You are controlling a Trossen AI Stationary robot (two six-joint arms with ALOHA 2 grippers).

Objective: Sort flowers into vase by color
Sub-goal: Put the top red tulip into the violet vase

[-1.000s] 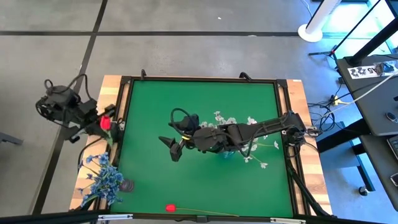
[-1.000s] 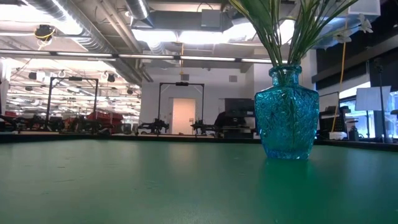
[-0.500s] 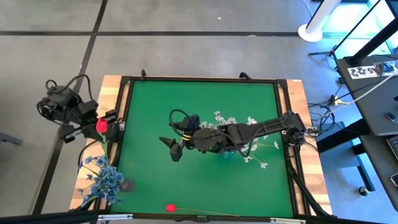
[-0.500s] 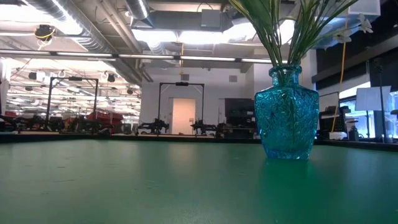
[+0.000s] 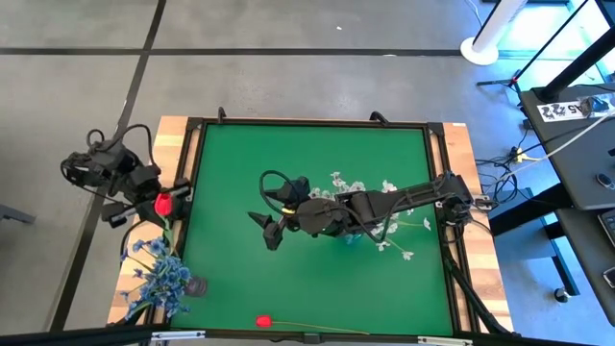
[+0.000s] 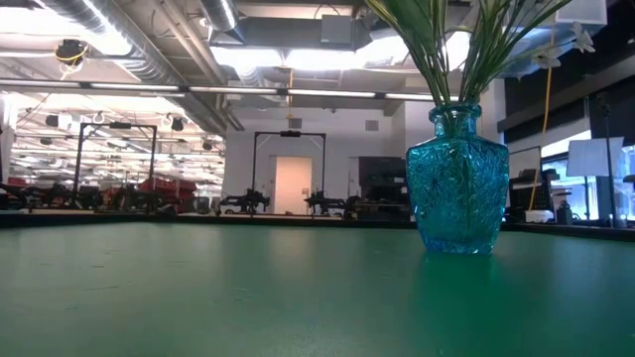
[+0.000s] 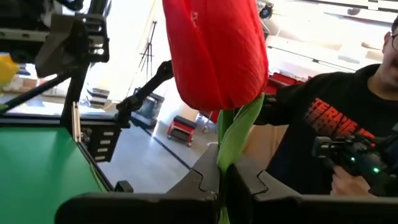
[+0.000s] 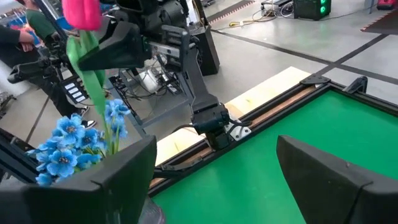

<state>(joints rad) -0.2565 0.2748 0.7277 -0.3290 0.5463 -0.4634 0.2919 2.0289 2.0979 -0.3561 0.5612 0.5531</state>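
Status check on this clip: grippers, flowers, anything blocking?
Left gripper shut on red tulip, off the table's left edge. Right gripper open, empty, mid-table by the vase of white sprays. Second red tulip lies at near edge. Nothing blocking.

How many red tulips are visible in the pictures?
2: one red tulip held in the left gripper beside the table's left edge; another red tulip lying near the front edge. Others may be hidden.
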